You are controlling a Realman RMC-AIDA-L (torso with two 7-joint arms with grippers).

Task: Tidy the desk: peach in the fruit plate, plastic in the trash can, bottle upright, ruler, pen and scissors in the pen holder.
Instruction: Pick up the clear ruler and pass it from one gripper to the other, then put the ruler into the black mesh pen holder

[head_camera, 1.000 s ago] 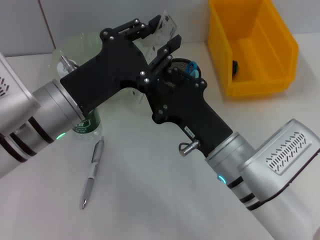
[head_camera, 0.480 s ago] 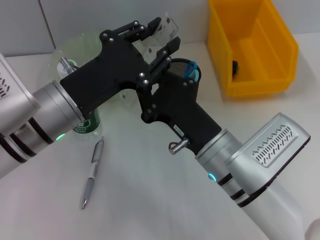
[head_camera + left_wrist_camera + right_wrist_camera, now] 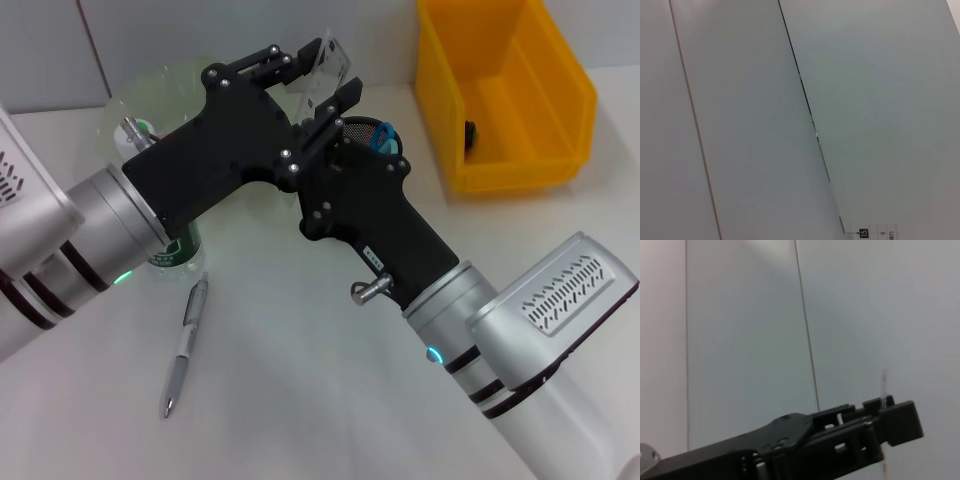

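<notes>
My left gripper [image 3: 322,72] is raised at the back centre, shut on a clear ruler [image 3: 327,62] that stands up between its fingers. The ruler's end with the mark 15 shows in the left wrist view [image 3: 863,232]. My right gripper [image 3: 335,165] reaches under the left one and its fingertips are hidden. The right wrist view shows the left gripper [image 3: 880,425] and the ruler's thin edge [image 3: 884,385]. A black mesh pen holder [image 3: 362,128] with blue-handled scissors [image 3: 384,138] stands just behind. A silver pen [image 3: 186,343] lies on the table. A bottle [image 3: 168,248] stands upright under my left arm.
A pale green fruit plate [image 3: 160,85] sits at the back left. A yellow bin [image 3: 505,110] with a small dark item inside stands at the back right. No peach shows. The white table [image 3: 290,400] spreads in front.
My right arm shifted left and then back to the right under the left gripper. The ruler has tilted a little in the left gripper, which has hardly moved.
</notes>
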